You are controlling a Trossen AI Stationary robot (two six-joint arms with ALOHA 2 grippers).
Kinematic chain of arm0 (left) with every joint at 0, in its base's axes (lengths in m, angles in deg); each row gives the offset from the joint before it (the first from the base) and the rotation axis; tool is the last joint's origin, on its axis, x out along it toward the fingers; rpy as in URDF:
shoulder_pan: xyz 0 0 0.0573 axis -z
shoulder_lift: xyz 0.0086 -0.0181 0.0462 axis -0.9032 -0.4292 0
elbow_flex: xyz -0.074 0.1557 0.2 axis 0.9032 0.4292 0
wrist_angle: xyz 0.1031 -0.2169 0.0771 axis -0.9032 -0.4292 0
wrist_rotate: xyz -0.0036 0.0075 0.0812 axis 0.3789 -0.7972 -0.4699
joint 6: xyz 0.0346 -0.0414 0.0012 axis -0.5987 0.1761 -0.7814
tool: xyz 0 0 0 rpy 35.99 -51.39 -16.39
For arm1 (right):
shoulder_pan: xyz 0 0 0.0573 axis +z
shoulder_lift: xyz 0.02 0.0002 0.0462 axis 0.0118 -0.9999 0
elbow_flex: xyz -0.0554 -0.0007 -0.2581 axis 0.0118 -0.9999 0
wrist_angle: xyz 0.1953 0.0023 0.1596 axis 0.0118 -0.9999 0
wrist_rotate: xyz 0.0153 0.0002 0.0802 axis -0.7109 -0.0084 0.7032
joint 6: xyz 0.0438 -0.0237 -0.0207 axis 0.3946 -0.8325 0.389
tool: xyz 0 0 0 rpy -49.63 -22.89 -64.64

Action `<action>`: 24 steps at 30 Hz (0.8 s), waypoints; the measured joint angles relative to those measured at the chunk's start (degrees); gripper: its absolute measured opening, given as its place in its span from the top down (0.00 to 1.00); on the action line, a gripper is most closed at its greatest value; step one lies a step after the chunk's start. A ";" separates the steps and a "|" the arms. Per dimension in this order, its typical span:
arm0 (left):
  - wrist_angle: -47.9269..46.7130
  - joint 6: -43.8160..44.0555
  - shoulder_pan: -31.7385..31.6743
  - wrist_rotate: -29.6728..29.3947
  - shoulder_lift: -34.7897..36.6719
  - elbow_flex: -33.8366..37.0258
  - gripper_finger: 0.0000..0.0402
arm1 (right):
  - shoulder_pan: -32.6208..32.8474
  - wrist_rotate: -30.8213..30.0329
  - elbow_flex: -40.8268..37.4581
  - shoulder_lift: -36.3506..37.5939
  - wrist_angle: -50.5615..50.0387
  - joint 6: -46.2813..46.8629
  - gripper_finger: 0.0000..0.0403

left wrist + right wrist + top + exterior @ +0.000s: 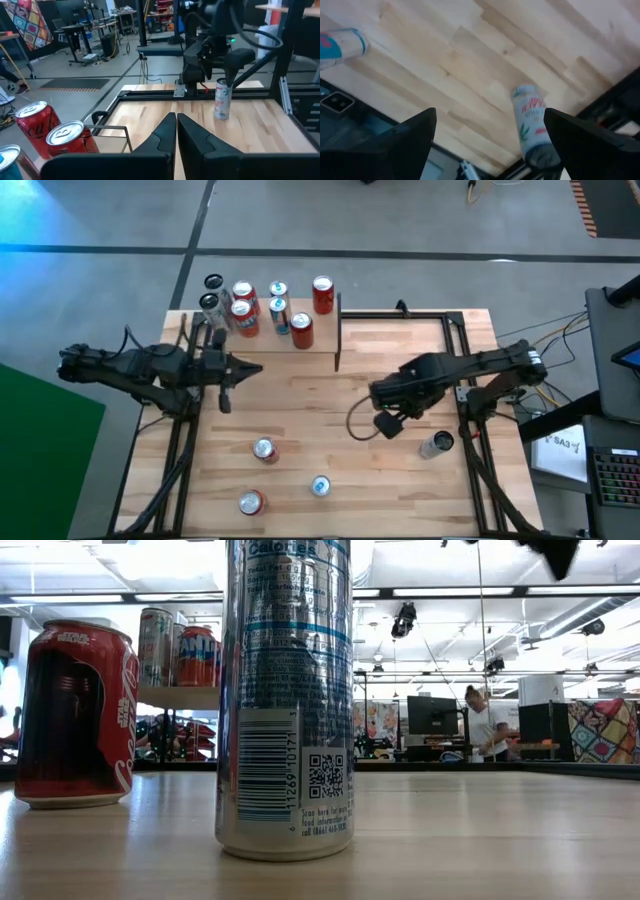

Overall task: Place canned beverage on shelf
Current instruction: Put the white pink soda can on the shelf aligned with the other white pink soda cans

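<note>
Right gripper [388, 423] held wide open above the tabletop [400, 480], white canned beverage [436, 444] stood just right of it near the table's right edge, ungripped, left gripper [224, 398] closed and empty beside the can-laden shelf [318, 358] at far left

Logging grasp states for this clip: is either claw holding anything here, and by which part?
Nothing is held. The left claw is shut on nothing. The right claw is open above a white can on the table.
</note>
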 joint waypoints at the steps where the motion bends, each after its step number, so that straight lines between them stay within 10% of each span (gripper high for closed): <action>1: -0.05 0.29 0.00 0.00 0.37 0.00 1.00 | 0.85 0.03 -0.59 0.89 0.01 1.54 0.11; 24: 5.37 4.62 0.94 2.73 0.31 0.02 1.00 | 15.90 0.05 -12.86 10.22 -0.01 25.49 0.11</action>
